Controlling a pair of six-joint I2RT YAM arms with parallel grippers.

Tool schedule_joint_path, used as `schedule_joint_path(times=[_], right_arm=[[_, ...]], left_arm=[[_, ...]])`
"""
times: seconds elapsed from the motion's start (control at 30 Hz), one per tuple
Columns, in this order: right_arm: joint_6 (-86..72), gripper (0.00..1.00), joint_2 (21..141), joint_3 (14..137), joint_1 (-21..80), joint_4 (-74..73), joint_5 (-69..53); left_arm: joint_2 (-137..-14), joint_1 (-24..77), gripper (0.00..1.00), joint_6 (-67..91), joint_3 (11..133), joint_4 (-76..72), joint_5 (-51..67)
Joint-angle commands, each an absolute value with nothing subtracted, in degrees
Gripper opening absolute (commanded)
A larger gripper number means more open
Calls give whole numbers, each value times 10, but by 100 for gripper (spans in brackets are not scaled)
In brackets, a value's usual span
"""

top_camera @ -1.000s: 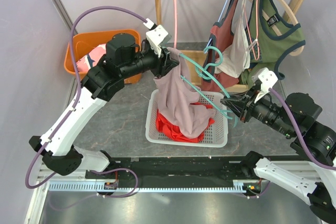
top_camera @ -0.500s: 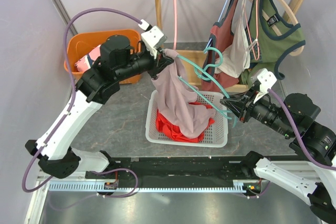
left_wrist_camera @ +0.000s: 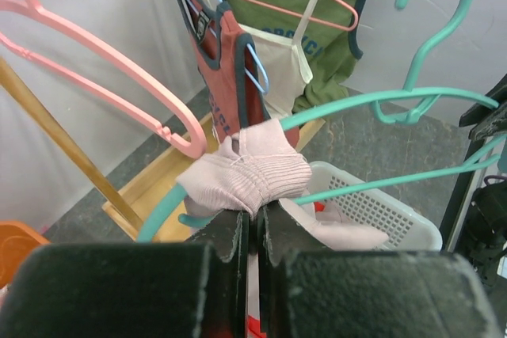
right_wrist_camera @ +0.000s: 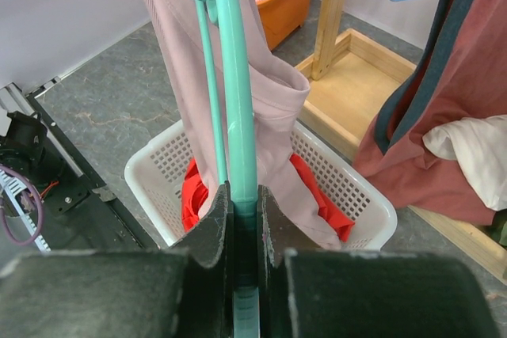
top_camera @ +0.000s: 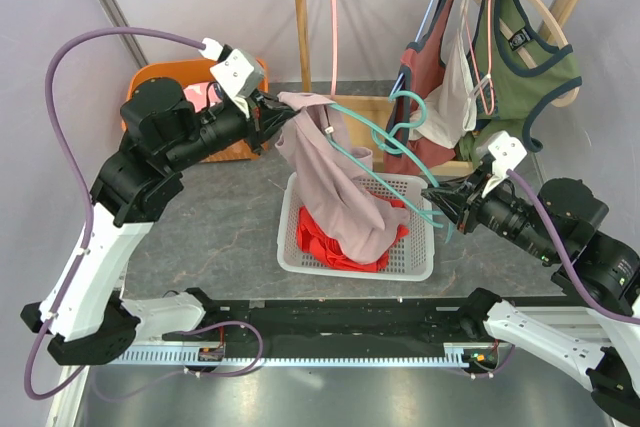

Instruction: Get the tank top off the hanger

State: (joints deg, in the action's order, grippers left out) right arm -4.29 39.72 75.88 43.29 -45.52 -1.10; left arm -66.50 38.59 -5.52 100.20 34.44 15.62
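A pale pink tank top (top_camera: 330, 182) hangs over a teal hanger (top_camera: 385, 142) above the white basket (top_camera: 420, 262). My left gripper (top_camera: 272, 112) is shut on the top's shoulder strap (left_wrist_camera: 253, 170) and stretches it toward the left, off the hanger's end. The right gripper (top_camera: 432, 197) is shut on the hanger's upper bar and holds it over the basket. In the right wrist view the tank top (right_wrist_camera: 273, 112) drapes down behind the teal bar into the basket (right_wrist_camera: 360, 195).
Red cloth (top_camera: 325, 242) lies in the white basket. An orange bin (top_camera: 150, 82) stands at the back left. A wooden rack (top_camera: 300, 7) behind carries a pink hanger (top_camera: 333, 17), a rust tank top (top_camera: 425, 72), a white garment and a green tank top (top_camera: 525, 52).
The left gripper shut on the strap, then pulled it left and back, away from the hanger. The tank top's upper edge stretched leftward. The right arm kept still with the hanger.
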Motion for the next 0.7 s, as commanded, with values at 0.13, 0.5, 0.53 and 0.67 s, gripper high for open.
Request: schedule_joint_path(times=[0.13, 0.5, 0.53, 0.67], right_arm=[[-66, 0, 360, 779, 432, -489, 31], [-92, 0, 324, 938, 432, -633, 112], [-95, 0, 320, 960, 432, -642, 124], [-116, 0, 304, 1012, 432, -685, 132]], left_arm=[[-736, 384, 2, -76, 1126, 320, 194], [-851, 475, 2, -129, 1232, 318, 185], [-855, 478, 2, -131, 1230, 320, 180], [-854, 482, 2, -146, 1202, 323, 148]])
